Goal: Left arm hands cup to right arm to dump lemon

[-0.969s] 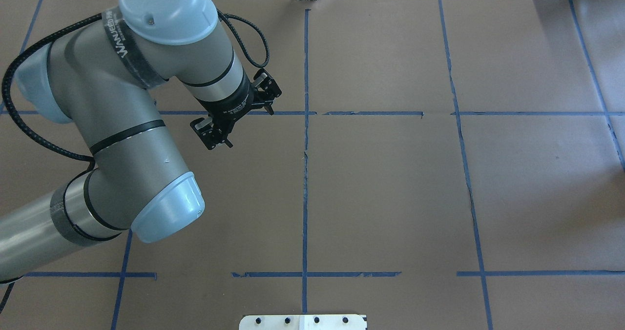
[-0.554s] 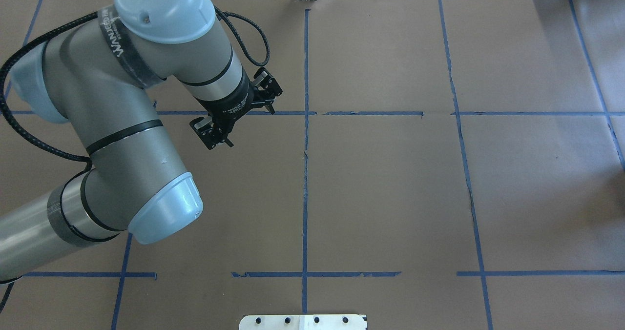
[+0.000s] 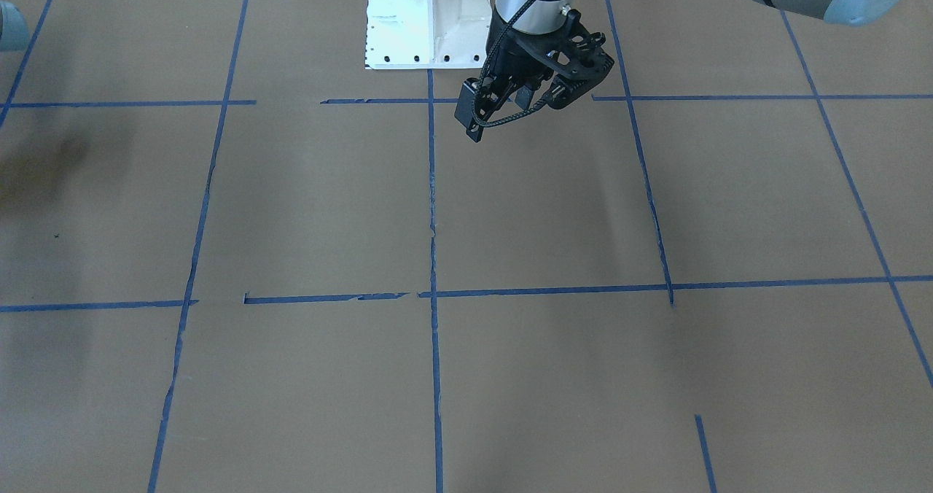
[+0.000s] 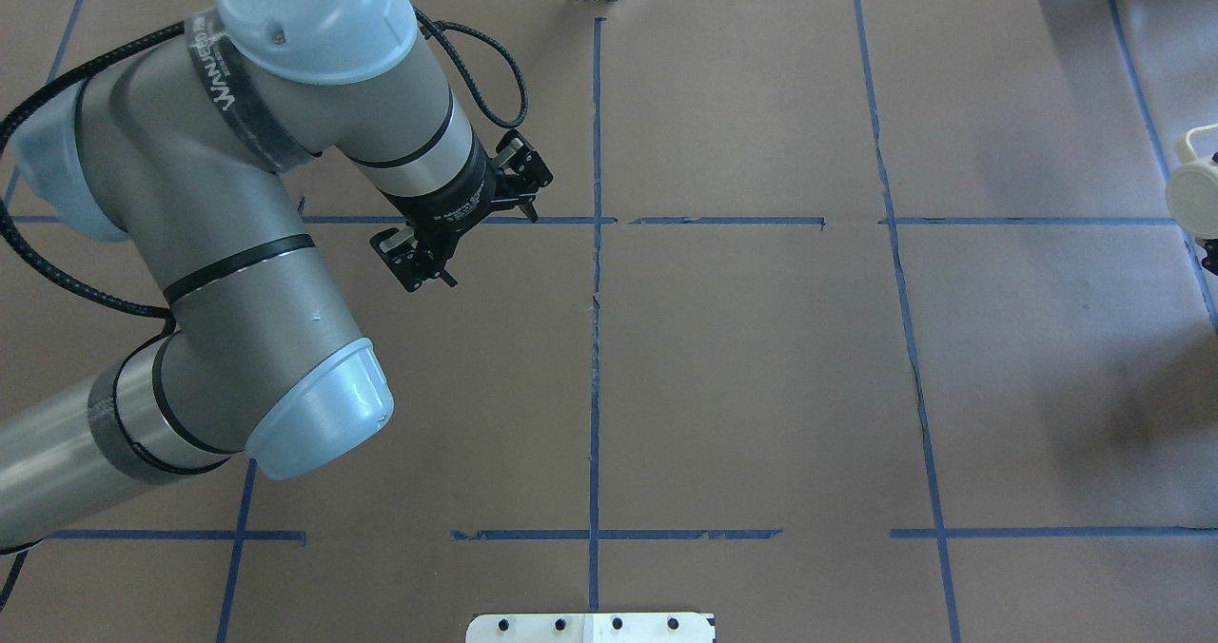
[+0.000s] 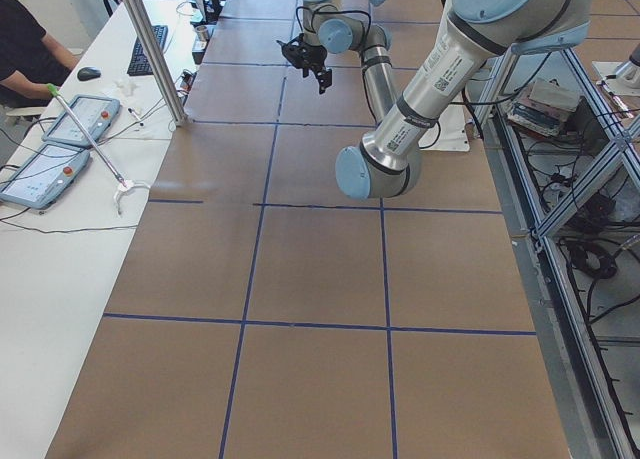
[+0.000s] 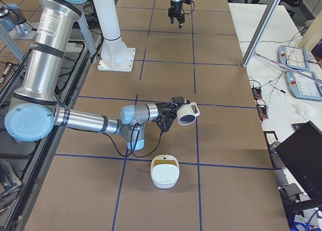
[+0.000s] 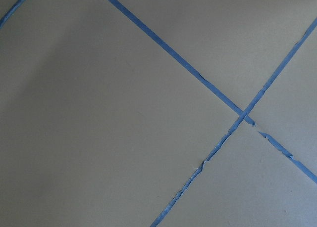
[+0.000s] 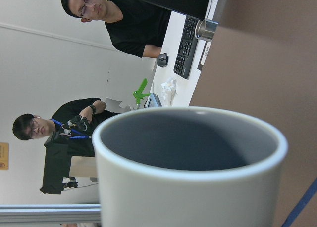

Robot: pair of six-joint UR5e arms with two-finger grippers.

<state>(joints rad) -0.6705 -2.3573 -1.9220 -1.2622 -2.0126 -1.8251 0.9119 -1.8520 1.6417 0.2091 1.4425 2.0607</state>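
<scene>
The white cup lies on its side in the air, held by my right gripper, its mouth facing sideways. It fills the right wrist view, and the part of its grey inside that shows is empty. In the overhead view the cup sits at the right edge with a bit of the right gripper below it. My left gripper is open and empty above the table left of centre, and it also shows in the front view. I see no lemon.
A white rounded-square bowl with a tan inside sits on the table just below the cup. The white robot base stands at the table's edge. A side table with tablets, a metal pole and two people are beyond the table.
The cup has come into the overhead view at its right edge. The left arm's upper joints have shifted slightly left; its gripper has barely moved and stays open.
</scene>
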